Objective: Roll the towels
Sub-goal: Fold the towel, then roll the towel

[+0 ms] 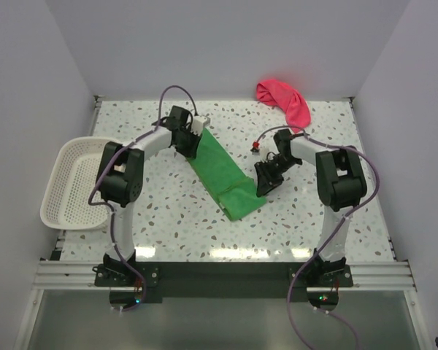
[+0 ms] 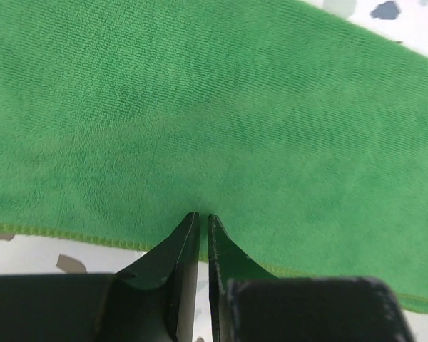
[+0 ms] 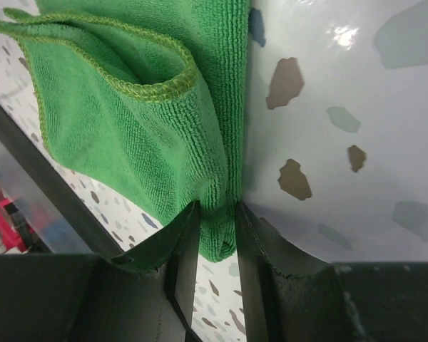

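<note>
The green towel [image 1: 219, 171] is lying far-left to near-right, the left pincer [image 2: 203, 216] shut over its far end and the right pincer [image 3: 212, 210] pinching its folded near end.

A white speckled table [image 1: 175, 219] carries a green towel [image 1: 219, 171] stretched diagonally across its centre, near end folded over. A pink-red towel [image 1: 285, 102] lies bunched at the far edge, towards the right corner, and a white mesh basket [image 1: 51, 186] sits at the left edge.

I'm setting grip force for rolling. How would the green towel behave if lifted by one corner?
Probably floppy: the green towel folds softly where the right gripper pinches it, so it would likely drape. Its fuzzy weave suggests good grip, little slipping. It looks thin, so probably light.
</note>
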